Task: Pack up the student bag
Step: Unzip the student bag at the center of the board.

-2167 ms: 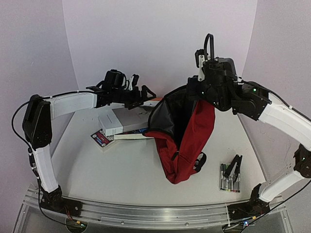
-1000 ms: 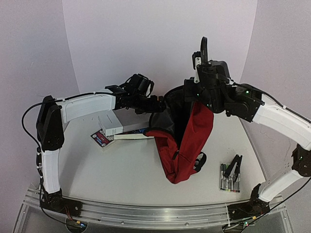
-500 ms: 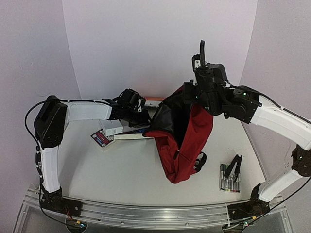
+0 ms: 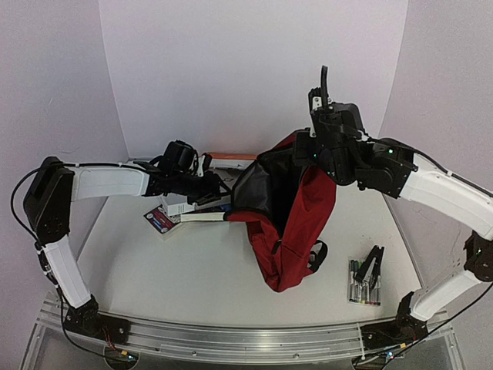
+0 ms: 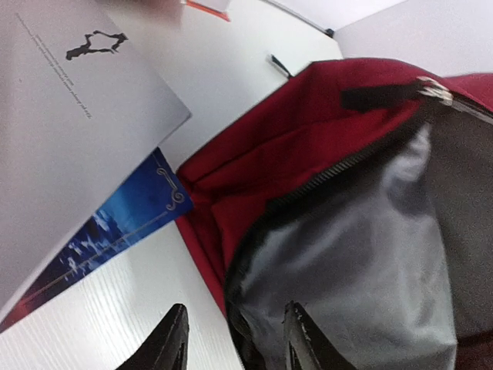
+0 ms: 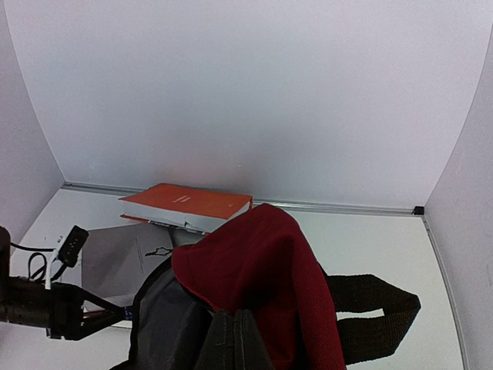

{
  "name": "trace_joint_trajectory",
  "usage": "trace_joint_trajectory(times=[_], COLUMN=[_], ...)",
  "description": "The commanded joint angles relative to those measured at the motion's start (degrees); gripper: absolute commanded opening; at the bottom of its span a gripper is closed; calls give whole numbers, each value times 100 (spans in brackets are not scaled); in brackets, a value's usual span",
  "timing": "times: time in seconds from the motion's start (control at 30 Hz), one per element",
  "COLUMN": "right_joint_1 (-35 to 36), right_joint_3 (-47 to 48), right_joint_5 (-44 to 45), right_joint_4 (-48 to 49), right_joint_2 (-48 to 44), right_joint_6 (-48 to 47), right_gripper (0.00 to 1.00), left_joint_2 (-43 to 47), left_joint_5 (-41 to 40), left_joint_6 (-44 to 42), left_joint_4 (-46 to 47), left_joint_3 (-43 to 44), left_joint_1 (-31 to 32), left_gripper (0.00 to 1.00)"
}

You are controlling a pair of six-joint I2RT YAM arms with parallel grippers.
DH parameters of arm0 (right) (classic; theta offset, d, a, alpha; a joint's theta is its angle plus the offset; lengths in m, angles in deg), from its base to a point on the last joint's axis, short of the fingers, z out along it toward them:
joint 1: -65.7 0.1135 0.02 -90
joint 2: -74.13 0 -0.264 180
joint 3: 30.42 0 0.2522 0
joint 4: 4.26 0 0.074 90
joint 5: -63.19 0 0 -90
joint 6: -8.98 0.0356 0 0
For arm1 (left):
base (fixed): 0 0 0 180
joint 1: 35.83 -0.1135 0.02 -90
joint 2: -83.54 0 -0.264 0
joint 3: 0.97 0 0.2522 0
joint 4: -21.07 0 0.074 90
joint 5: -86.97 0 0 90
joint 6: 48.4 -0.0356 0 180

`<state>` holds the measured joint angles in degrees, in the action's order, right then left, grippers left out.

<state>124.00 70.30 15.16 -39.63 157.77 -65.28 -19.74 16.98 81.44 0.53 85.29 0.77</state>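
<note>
Tabletop (image 4: 192, 270): student bag (image 4: 296, 223) upright, mouth left, in right claw (image 6: 233, 327); left claw (image 5: 236, 310) narrow.

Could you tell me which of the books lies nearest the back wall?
The orange book, lying alone at the very back; the white book sits further forward, stacked on the blue one.

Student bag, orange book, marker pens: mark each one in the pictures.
student bag (image 4: 312, 208), top external view, on its red outer fabric.
orange book (image 6: 185, 200), right wrist view, on its top cover.
marker pens (image 4: 360, 291), top external view, on the barrels' near ends.
</note>
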Motion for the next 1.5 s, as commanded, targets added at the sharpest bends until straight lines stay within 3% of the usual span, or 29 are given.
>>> trace_joint_trajectory(times=[0.0,0.13,0.33,0.63,0.9,1.0,1.3,1.4,1.47], right_joint_1=[18,15,15,18,15,19,-30,-236,-495], right_joint_3=[-39,-44,-17,-53,-39,-8,282,462,476], right_joint_5=[192,165,85,-52,-98,-81,707,701,479], right_joint_4=[88,86,87,88,87,89,-246,-428,-475], right_joint_2=[-198,-199,-199,-277,-249,-215,98,245,292], right_joint_6=[122,174,193,232,170,134,291,435,559], right_gripper=[0,0,0,0,0,0,0,0,0], left_joint_2=[949,1610,2257,1804,1615,1513,1453,1611,1851], left_joint_5=[707,872,1091,1058,891,1124,1711,1657,1320], left_joint_6=[354,279,-1109,-2317,-2828,-2936,-3131,-3125,-3111], left_joint_4=[684,962,897,-486,-703,-852,-1548,-1733,-1723], left_joint_3=[-550,-991,-1187,-444,-192,-65,1,-195,-438], left_joint_1=[34,285,1034,1182,1295,1301,1342,1350,1378], left_gripper=[53,75,90,94,97,87,16,2,0])
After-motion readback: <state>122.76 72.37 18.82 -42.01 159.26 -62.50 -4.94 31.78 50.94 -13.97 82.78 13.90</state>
